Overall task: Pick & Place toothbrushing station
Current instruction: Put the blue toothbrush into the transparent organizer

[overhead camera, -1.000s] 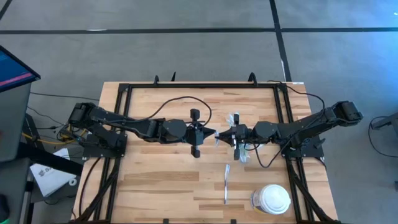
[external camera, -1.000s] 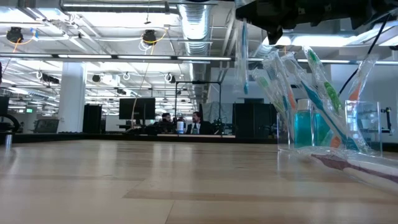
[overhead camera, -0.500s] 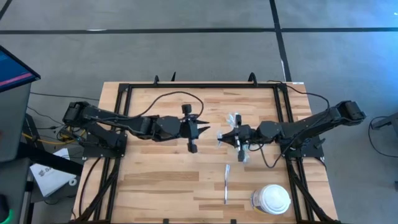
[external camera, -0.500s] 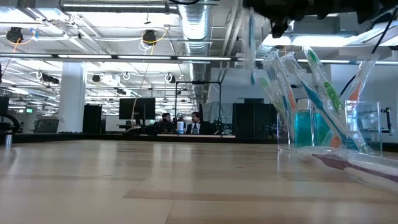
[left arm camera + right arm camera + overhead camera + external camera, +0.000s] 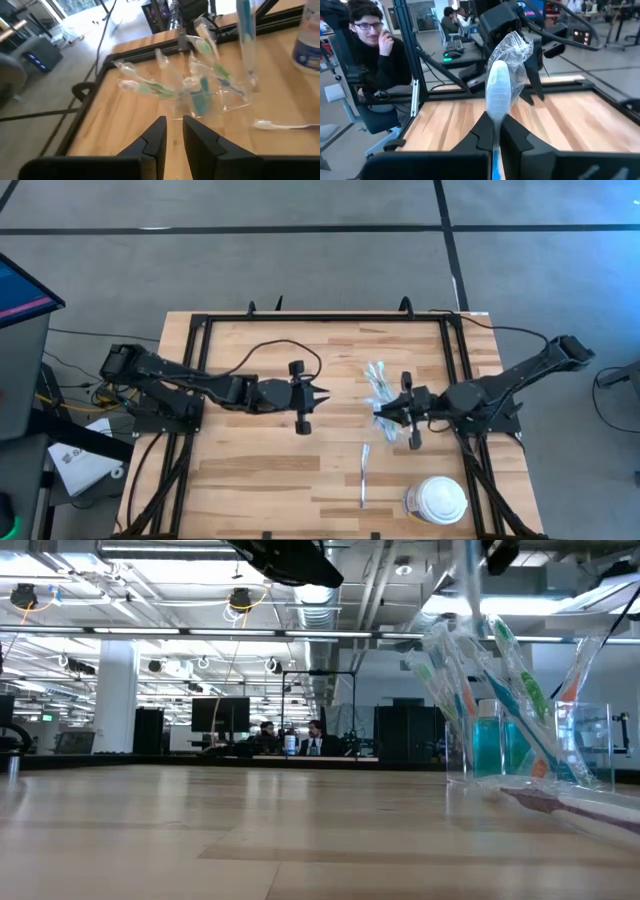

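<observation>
Left gripper retreated — right gripper clamps one toothbrush.

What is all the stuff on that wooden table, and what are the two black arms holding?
Small clear plastic cup: one, near the table's middle, toward the right arm's side.
Thin wrapped toothbrushes: several, white with green, blue and orange, leaning out of the cup; exact number unclear.
Teal tube: one visible, standing in the cup.
Loose white toothbrush: one, lying flat on the table, apart from the cup.
Large white round lidded container: one, at the table's edge on the right arm's side.
People: one seated beyond the table, others far off in the room.
Left gripper: holds nothing, left of the cup.
Right gripper: closed on a wrapped white toothbrush, beside the cup.
</observation>
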